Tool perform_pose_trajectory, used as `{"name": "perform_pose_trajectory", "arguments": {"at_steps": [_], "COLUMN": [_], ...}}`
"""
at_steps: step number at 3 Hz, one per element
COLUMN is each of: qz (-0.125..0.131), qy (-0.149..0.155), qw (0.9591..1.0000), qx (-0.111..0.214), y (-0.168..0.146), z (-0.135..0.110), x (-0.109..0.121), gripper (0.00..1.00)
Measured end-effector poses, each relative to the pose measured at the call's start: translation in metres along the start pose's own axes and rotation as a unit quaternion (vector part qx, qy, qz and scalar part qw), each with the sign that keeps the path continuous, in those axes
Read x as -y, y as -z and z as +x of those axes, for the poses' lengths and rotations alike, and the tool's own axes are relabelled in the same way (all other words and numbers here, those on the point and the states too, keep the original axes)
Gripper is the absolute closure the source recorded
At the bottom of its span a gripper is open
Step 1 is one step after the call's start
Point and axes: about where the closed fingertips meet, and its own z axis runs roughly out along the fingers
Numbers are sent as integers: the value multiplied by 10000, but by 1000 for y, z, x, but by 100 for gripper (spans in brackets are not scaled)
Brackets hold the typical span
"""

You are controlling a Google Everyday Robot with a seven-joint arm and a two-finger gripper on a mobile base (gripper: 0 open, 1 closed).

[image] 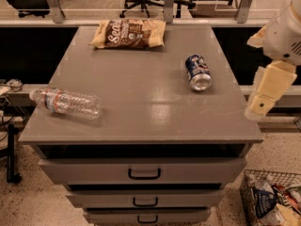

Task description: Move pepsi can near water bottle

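Right of the table hangs the claw

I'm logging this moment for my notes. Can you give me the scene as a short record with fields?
surface: grey cabinet top, drawers below
can: pepsi can, on its side, right part of the top
bottle: water bottle, on its side, near the left edge
can to bottle: far apart
other: chip bag at the far edge; wire basket on the floor
arm: gripper beyond the right edge, away from the can

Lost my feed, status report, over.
Gripper right of table. Pepsi can on its side, untouched, right half. Water bottle lying far left; nothing between them.
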Motion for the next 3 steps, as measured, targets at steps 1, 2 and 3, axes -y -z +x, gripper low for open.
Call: {"name": "perform_pose_trajectory", "arguments": {"at_steps": [1, 2, 3], "qz": [187, 331, 350], "qy": [-411, -1190, -1928], "qw": [9989, 9920, 9796], "qx": [128, 254, 449], "y": [-35, -70, -103], "z": [-12, -21, -33], "x": [44, 78, 97], "gripper": [0, 0, 0]}}
